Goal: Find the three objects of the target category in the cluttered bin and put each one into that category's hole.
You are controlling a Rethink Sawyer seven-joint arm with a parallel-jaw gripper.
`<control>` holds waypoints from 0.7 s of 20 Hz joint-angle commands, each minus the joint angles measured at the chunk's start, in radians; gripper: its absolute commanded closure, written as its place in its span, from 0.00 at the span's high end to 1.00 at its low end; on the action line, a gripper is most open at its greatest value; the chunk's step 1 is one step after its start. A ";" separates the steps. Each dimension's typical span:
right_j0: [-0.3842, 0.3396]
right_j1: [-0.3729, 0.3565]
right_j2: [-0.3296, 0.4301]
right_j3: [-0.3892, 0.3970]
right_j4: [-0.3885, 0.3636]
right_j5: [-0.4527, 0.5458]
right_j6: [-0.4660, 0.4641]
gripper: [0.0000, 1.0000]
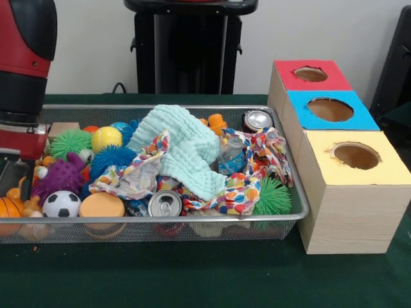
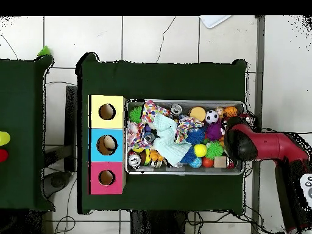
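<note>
The arm (image 1: 24, 77) hangs over the left end of the bin (image 1: 192, 109) in the front view, and its gripper (image 1: 16, 173) reaches down among the toys there; whether it is open, or has hold of anything, I cannot tell, since the mesh wall and the clutter hide its tips.

Just beside it, in that left corner, lies a small orange plush animal (image 1: 16, 192), partly hidden behind an orange basketball (image 1: 8, 208) (this looks like one of the target toys). Nearby sit a purple spiky toy (image 1: 61, 176), a little football (image 1: 61, 204), a green spiky ball (image 1: 69, 141) and a yellow ball (image 1: 106, 136).

Across the middle a mint cloth (image 1: 183, 147) and a spotted cloth (image 1: 247, 186) lie heaped over the pile, with two cans (image 1: 165, 204) and a small bottle (image 1: 231, 156) among them. Another orange toy (image 1: 217, 123) peeps out behind the mint cloth. The cloths are the main hindrance, as they could well cover a third toy.

At the right, on the green worktop (image 1: 192, 276), stand three boxes touching the bin's end. The red-surround hole (image 1: 311, 74) is the farthest. Nothing shows inside it from either view, so I judge that the sorting is at an early stage, with probably all three toys left to move the bin's whole length.
</note>
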 commanded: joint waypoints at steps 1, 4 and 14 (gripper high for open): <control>0.040 0.089 -0.001 -0.041 -0.066 0.003 -0.052 1.00; 0.060 0.097 -0.026 -0.048 -0.074 -0.016 -0.021 1.00; 0.140 0.154 -0.141 -0.093 -0.094 -0.063 0.055 1.00</control>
